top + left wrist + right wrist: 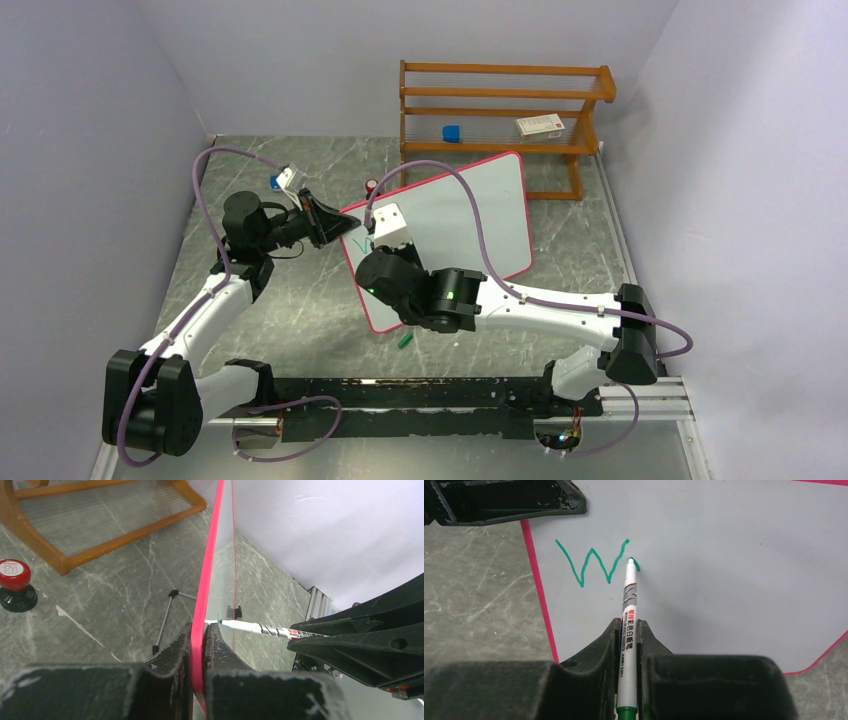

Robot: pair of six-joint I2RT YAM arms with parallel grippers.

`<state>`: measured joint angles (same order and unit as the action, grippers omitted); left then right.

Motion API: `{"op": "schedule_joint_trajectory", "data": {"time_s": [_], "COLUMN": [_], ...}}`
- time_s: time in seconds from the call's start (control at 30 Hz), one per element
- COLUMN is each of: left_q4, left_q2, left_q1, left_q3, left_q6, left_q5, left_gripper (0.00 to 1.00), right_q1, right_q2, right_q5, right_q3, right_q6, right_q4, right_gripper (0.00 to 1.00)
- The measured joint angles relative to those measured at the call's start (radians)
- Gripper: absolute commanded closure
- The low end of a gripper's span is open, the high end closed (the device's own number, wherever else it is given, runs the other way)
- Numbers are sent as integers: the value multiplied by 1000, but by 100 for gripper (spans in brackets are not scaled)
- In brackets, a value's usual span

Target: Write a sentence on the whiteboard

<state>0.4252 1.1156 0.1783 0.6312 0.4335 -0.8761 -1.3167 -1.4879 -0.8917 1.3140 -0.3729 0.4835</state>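
Note:
The whiteboard [470, 215], white with a thin pink-red frame, stands tilted on the table. My left gripper [201, 630] is shut on its pink left edge [210, 565], seen from above as the left gripper [333, 225]. My right gripper [626, 625] is shut on a white marker [628, 605] with a green end. The marker's tip [630, 560] touches the board [724, 555] just right of a green "W" [591, 565], where a short new stroke begins. From above, the right wrist [390, 240] hides the marker.
A wooden rack [500, 110] stands behind the board, holding a blue block [451, 132] and a white box [540, 125]. A red-topped knob [15, 582] sits behind the board's left corner. A green cap [404, 340] lies near the board's front corner. The board's thin stand leg [165, 617] rests behind it.

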Motion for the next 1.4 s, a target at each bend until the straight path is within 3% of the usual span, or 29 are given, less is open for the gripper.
{"op": "schedule_joint_trajectory", "data": {"time_s": [1.4], "left_q4": [-6], "left_q2": [6], "left_q1": [0], "left_q3": [0], "left_q6": [-1], "left_q5": [11], "left_gripper": [95], "right_q1": [-1], "right_q2": [3], "right_q5": [77], "right_q3": [-26], "right_q6": [-10], "right_q4": [47], "right_gripper": [100]}}
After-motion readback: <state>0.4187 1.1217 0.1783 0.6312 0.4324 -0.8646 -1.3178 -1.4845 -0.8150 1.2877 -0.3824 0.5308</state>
